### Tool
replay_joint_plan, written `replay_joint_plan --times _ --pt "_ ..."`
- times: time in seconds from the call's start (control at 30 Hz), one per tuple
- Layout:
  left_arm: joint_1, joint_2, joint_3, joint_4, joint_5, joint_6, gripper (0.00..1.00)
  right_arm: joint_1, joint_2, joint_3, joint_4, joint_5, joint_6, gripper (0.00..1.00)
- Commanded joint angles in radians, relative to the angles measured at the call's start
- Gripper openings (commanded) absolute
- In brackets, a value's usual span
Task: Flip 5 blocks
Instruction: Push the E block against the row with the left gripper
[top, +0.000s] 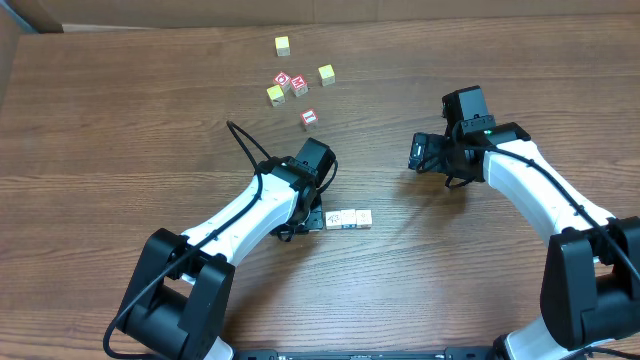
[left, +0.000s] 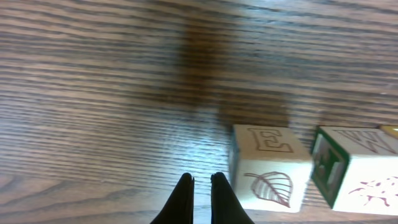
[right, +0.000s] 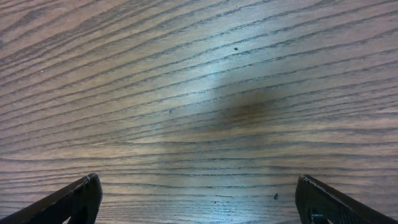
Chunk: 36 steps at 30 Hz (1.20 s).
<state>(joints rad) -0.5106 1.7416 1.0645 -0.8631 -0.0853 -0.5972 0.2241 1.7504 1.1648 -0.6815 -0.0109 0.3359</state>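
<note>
Now the left gripper sits closed and empty, tips low over the brown wooden table. Just right of it, not touching, lies a pale wooden cube printed with an E and a leaf, first in a short row running rightward. A green-bordered wooden cube follows, and a third cube, mostly cut off, seems pale. The right gripper, spread wide, hovers well apart, so the left one is nearer.

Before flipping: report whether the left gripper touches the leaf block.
Cannot tell. Left wrist view: shut left gripper close beside leaf block, neither gap nor contact plain.
</note>
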Motion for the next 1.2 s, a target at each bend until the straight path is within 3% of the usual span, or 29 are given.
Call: replay_joint_plan --times 0.0,1.17 --pt "0.002 0.007 -0.009 0.011 0.034 -0.013 0.04 0.001 -0.007 0.014 0.002 0.010 -0.008 1.00" --pt "0.047 0.068 -0.001 0.072 0.131 0.022 0.07 0.001 -0.007 0.014 0.003 0.010 -0.008 1.00"
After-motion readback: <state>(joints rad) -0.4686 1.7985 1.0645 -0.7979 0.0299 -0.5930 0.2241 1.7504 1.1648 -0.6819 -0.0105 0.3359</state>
